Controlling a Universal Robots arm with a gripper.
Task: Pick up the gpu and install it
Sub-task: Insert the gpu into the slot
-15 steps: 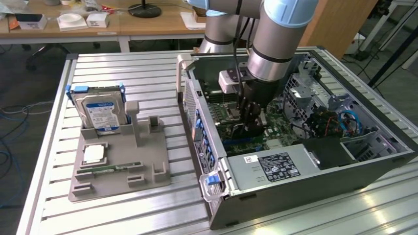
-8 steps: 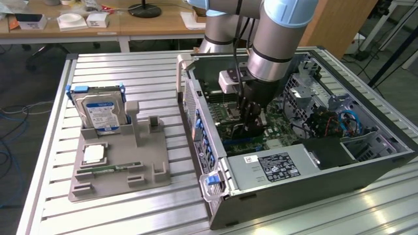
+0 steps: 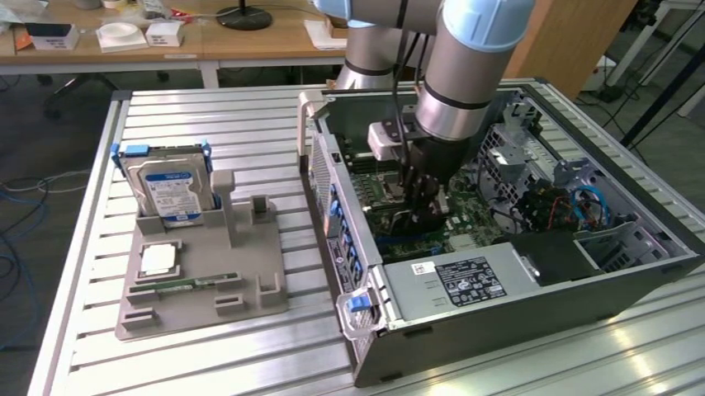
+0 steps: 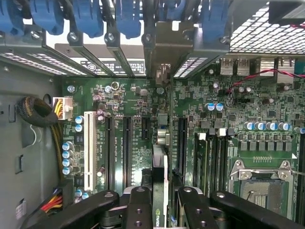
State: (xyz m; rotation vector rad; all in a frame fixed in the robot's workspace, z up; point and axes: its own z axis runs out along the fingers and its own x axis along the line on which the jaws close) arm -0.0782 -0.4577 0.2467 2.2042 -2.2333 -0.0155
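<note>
Gpu (image 4: 161, 191) sits edge-on between the pincer (image 4: 161, 210) fingers, a thin dark card with a green strip, held upright over the motherboard (image 4: 138, 100) in the wrist view. Its far end points toward the rear slot brackets and blue latches (image 4: 86, 14) at 12 o'clock. Card lines up roughly with the long black expansion slots (image 4: 126, 143), between the slot rows; whether it touches a slot I cannot tell.

Pincer is clenched on the gpu, black fingers (image 4: 138, 205) pressing from both sides of the card.

In the exterior view the arm (image 3: 468, 66) drops near-vertical from 12 o'clock into the open computer case (image 3: 617, 272), wrist straight down, pincer (image 3: 424, 219) deep inside just above the board. Gpu itself is hard to make out there, hidden by the fingers.

Around it: empty CPU socket (image 4: 259, 186) at 4 o'clock of the card, white slot (image 4: 88, 143) at 9 o'clock, power supply (image 3: 463, 280) at the near end of the case. Case lies on its side on the slatted worktop (image 3: 88, 247). Well apart, at the exterior view's left, a grey fixture tray (image 3: 198, 289) carries an upright hard drive (image 3: 171, 194) and a flat green memory stick (image 3: 182, 285).
</note>
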